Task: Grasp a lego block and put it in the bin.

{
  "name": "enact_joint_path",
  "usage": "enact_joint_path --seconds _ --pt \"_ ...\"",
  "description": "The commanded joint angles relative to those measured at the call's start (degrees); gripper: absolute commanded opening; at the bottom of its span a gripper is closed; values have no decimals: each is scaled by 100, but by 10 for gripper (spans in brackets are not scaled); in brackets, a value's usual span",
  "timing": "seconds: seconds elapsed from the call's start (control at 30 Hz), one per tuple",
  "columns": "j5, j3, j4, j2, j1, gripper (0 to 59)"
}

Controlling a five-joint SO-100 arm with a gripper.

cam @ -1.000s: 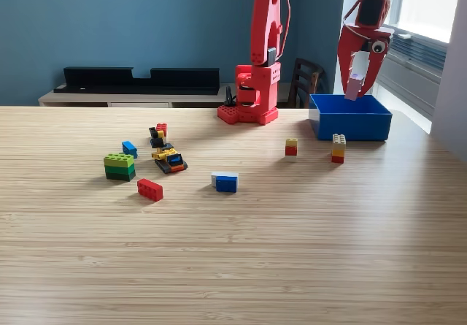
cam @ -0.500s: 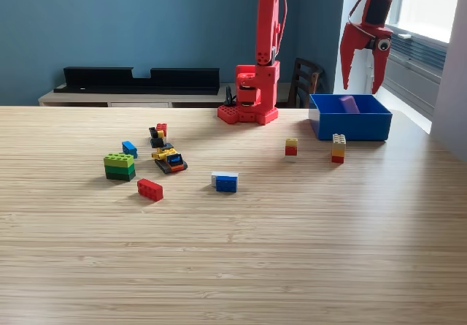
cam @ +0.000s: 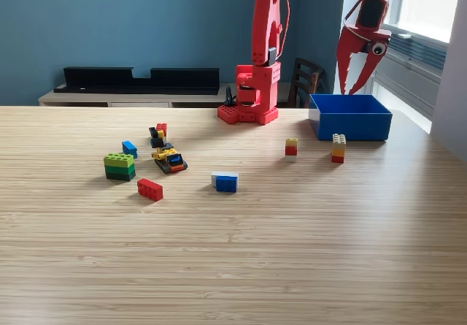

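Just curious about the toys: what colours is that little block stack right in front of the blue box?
Cream over yellow over red: the block stack, exterior view.

A teal-blue wall [cam: 109, 18] is filling the back of the room, running behind a low pale sideboard [cam: 109, 98] that is carrying long black shelf-like units [cam: 139, 79]. A dark wooden chair [cam: 305, 82] is standing near the corner. Daylight is pouring through a bright window [cam: 430, 4] at the exterior view's right, above a grey sill [cam: 419, 62]. A light bamboo-grain table [cam: 233, 252] is stretching across the foreground, catching a soft sheen.
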Motion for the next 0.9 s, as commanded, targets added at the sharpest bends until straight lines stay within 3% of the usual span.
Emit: enact_joint_path --seconds 0.03,0.3,0.53,0.9 --pt "-18 -281 -132 510 1916 1" --pt "-272 -193 -729 457 4025 1" --pt "-413 580 -1318 510 4368 1" --pt "-352 1081 -1863 510 4403 1"
